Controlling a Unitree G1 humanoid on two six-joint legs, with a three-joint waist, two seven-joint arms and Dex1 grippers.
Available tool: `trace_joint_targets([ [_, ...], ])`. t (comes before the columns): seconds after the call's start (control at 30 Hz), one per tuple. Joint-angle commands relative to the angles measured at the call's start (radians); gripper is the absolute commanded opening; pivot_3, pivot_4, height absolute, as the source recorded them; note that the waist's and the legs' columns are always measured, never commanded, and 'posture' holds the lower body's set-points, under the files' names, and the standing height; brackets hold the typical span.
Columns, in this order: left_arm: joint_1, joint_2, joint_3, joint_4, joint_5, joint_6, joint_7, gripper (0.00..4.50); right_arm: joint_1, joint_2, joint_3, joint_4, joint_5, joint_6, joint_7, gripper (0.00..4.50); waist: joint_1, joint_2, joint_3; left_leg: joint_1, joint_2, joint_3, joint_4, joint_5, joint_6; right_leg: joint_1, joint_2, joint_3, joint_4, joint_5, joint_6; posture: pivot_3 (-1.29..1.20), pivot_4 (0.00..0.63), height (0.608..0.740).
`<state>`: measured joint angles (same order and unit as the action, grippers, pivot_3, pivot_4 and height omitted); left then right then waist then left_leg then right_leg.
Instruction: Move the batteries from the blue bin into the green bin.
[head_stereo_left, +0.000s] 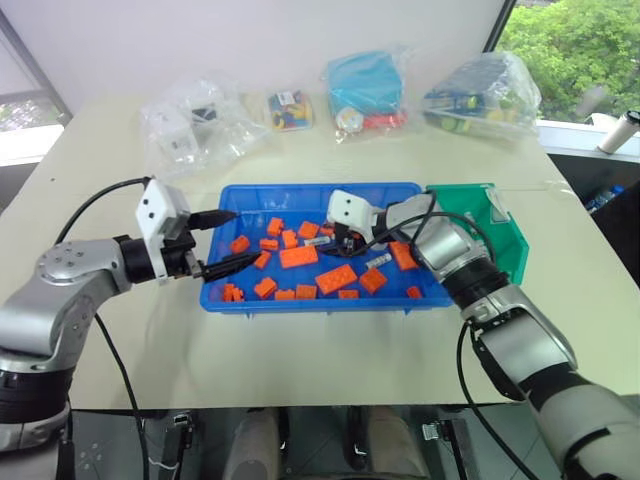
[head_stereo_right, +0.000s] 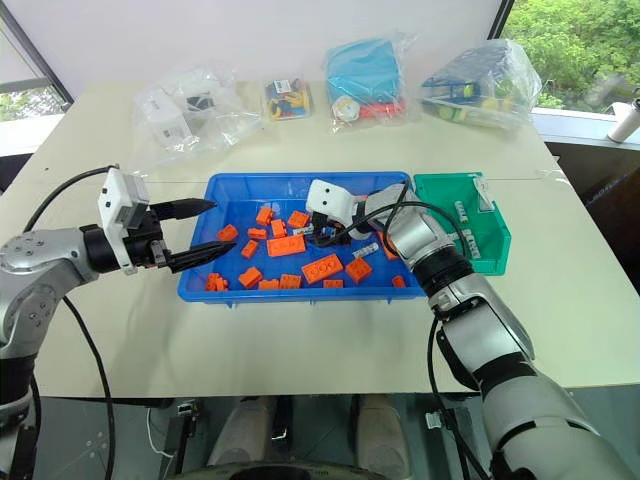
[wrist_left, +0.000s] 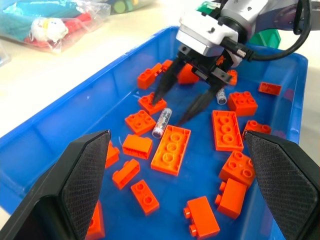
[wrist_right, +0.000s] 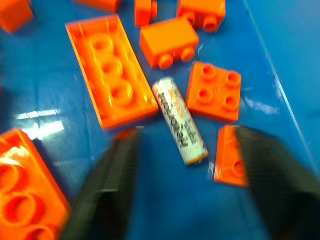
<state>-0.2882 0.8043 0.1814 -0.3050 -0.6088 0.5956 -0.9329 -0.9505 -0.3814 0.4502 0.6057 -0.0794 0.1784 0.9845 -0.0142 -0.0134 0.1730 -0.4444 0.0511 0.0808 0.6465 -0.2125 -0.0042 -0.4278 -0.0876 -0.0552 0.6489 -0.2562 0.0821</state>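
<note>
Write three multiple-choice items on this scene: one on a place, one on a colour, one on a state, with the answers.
1. Where does the battery nearest the right gripper lie?
A. on the floor of the blue bin
B. in the green bin
C. on the bare table

2. What colour are the blocks in the blue bin?
A. yellow
B. orange
C. white

3. How are the right gripper's fingers?
A. shut on a block
B. spread apart, holding nothing
C. shut on a battery

Answers:
1 A, it rests on blue plastic between blocks.
2 B, each block there is orange.
3 B, the two fingers stand apart above the battery.
</note>
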Motion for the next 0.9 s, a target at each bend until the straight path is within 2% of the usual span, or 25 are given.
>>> trace_joint_targets([
  [0.03, -0.008, 0.01, 0.037, -0.036, -0.009, -0.018, 0.006, 4.5, -0.032, 0.006, -0.019, 0.025, -0.023, -0.059, 0.012, 4.48, -0.001, 0.0, 0.0, 0.0, 0.0, 0.0, 0.0, 0.0, 0.0, 0.0, 0.0, 0.0, 0.0, 0.0, 0.0, 0.0, 0.15, 0.736],
  [0.3, -0.024, 0.008, 0.031, -0.031, -0.008, -0.018, 0.016, 4.5, -0.046, 0.034, -0.037, 0.092, -0.029, -0.117, 0.039, 4.48, -0.002, 0.0, 0.0, 0.0, 0.0, 0.0, 0.0, 0.0, 0.0, 0.0, 0.0, 0.0, 0.0, 0.0, 0.0, 0.0, 0.15, 0.736],
  [0.6, -0.049, 0.006, 0.019, -0.019, -0.003, -0.018, 0.016, 4.5, -0.036, 0.081, 0.002, 0.125, -0.079, -0.12, 0.098, 4.48, -0.003, 0.0, 0.0, 0.001, 0.0, 0.0, 0.0, 0.0, 0.0, 0.001, 0.0, 0.0, 0.0, 0.0, 0.0, 0.0, 0.15, 0.736],
  [0.7, -0.05, 0.007, 0.021, -0.018, -0.003, -0.019, 0.015, 4.5, -0.024, 0.078, 0.013, 0.126, -0.096, -0.097, 0.125, 3.63, -0.001, 0.0, 0.0, 0.001, 0.0, 0.0, 0.0, 0.0, 0.0, 0.001, 0.0, 0.0, 0.0, 0.0, 0.0, 0.0, 0.15, 0.736],
  [0.9, -0.048, 0.011, 0.027, -0.02, -0.005, -0.018, 0.014, 4.5, 0.007, 0.065, 0.002, 0.083, -0.087, -0.039, 0.163, 0.6, -0.001, 0.0, -0.001, 0.002, 0.0, 0.0, 0.0, 0.0, 0.0, 0.002, 0.0, 0.0, 0.0, 0.0, 0.0, 0.0, 0.15, 0.736],
])
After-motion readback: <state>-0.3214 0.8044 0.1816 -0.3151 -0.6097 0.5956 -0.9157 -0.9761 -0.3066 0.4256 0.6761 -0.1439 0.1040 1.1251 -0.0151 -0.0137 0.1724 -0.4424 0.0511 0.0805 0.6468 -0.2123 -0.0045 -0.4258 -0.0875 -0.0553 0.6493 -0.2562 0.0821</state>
